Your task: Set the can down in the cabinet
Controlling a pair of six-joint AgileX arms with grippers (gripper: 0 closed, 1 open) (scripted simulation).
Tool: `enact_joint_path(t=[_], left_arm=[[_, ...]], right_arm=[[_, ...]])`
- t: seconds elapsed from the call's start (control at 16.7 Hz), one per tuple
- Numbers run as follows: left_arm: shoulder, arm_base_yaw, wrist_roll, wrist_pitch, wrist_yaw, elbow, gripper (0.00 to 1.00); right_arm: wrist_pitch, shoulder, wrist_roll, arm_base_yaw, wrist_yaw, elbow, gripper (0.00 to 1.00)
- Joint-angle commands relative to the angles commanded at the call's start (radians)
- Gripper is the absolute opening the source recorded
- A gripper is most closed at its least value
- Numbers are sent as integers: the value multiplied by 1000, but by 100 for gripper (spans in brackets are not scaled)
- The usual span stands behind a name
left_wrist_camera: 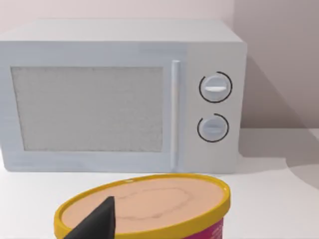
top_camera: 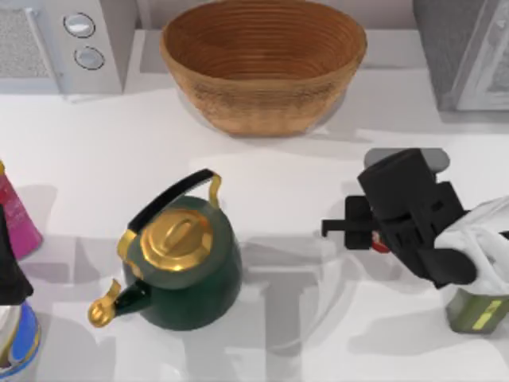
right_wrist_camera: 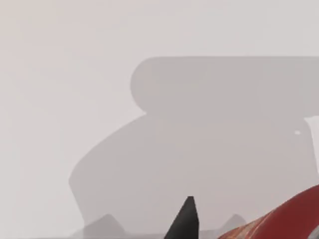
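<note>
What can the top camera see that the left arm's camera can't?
Top view alone: the green kettle, the woven basket, and my right hand over the red can beside an olive bottle. Left wrist view alone: the yellow-rimmed tub's peach lid. Both show the microwave's two dials and the white table.

— What does the right arm (top_camera: 477, 247) look like from above?
— A white rounded link, ending in a blocky matte-black wrist housing with stepped, angular faces.
— And its gripper?
— The right gripper (top_camera: 338, 229) is black too, with a thin bar jutting from the block toward the table's left.
— Any fingertip visible close up?
— Yes, a pointed black fingertip (right_wrist_camera: 185, 219). The left arm (top_camera: 9, 270) shows as a black shape at the table's left edge.
</note>
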Motion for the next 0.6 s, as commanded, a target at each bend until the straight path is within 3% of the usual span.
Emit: enact_joint_path(t=[0.6], left_arm=[[0,0,0,0,0,0,100]], right_arm=[[-3,-2,1,1,0,1,0]])
